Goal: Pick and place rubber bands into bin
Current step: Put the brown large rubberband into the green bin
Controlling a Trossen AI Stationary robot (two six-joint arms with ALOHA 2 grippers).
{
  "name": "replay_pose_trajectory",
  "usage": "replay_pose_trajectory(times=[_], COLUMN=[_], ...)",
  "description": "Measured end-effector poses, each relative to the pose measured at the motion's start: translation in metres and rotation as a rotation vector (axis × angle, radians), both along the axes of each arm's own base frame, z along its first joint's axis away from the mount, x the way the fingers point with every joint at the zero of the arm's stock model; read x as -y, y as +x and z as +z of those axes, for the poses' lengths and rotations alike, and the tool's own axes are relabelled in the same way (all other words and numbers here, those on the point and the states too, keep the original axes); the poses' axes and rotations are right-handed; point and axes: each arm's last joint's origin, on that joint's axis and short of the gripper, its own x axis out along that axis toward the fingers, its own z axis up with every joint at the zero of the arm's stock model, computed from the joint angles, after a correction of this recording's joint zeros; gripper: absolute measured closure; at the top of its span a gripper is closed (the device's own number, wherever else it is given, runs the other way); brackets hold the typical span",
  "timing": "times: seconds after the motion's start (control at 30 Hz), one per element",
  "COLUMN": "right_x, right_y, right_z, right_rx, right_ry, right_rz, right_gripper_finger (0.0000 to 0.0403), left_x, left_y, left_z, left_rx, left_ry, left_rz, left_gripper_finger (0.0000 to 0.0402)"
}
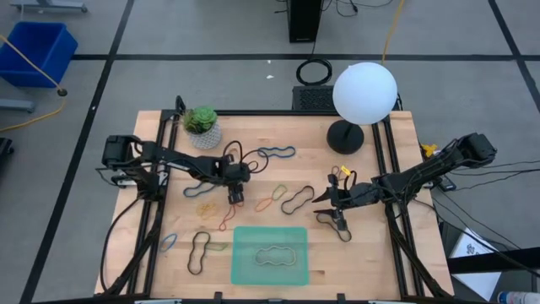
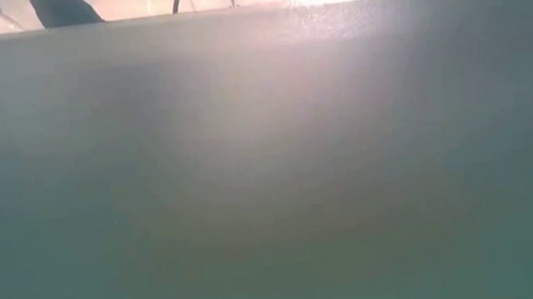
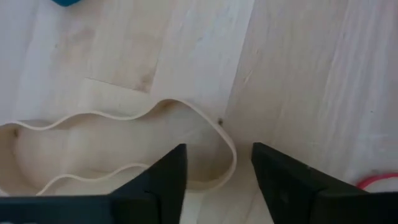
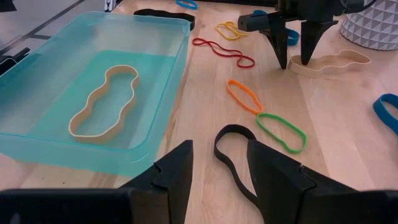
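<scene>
My left gripper (image 1: 236, 198) points down at the table with its fingers open. They straddle one rounded end of a tan rubber band (image 3: 124, 118), which lies flat on the wood; the same gripper (image 4: 295, 62) shows in the right wrist view. My right gripper (image 4: 221, 180) hovers open, slanting toward the table's left, above the right end of a black rubber band (image 4: 233, 155). The green bin (image 1: 240, 253) stands at the table's near edge, and one tan rubber band (image 4: 102, 102) lies flat on its floor. My left gripper comes from above with one finger (image 3: 165, 180) inside the tan band's loop and the other (image 3: 280, 180) outside it, the end strand (image 3: 231, 155) between them. Whether either finger touches the strand I cannot tell. The band lies flat on the table.
Loose bands lie around the grippers: red (image 4: 224, 51), orange (image 4: 244, 96), green (image 4: 281, 132), yellow (image 4: 231, 29), blue (image 4: 388, 112). A white globe lamp (image 1: 364, 91) and a potted plant (image 1: 202, 127) stand at the far edge.
</scene>
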Motion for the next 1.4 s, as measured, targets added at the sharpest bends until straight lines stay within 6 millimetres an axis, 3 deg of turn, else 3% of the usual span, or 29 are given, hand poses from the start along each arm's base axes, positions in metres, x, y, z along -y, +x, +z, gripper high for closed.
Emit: replay_pose_trajectory(times=[0.37, 0.67, 0.9, 1.17, 1.4], right_x=[0.000, 0.000, 0.000, 0.000, 0.000], right_y=[0.000, 0.000, 0.000, 0.000, 0.000], right_z=[0.000, 0.000, 0.000, 0.000, 0.001], right_rx=[0.000, 0.000, 0.001, 0.007, 0.016], right_ry=[0.000, 0.000, -0.006, -0.036, -0.058], right_rz=[0.000, 0.001, 0.004, 0.019, 0.031], right_gripper_finger=[0.0255, 0.0258, 0.0255, 0.0256, 0.0253], left_x=[0.000, 0.003, 0.015, 0.039, 0.075], left_y=[0.001, 0.002, 0.015, 0.036, 0.039], left_z=[-0.001, 0.008, 0.062, 0.146, 0.219], left_rx=[0.008, -0.046, -0.129, -0.002, 0.185], left_ry=[-0.007, 0.004, 0.064, 0.103, 0.049], left_rz=[0.015, 0.036, 0.009, -0.100, -0.255], left_gripper_finger=[0.0388, 0.0395, 0.0397, 0.0398, 0.0398])
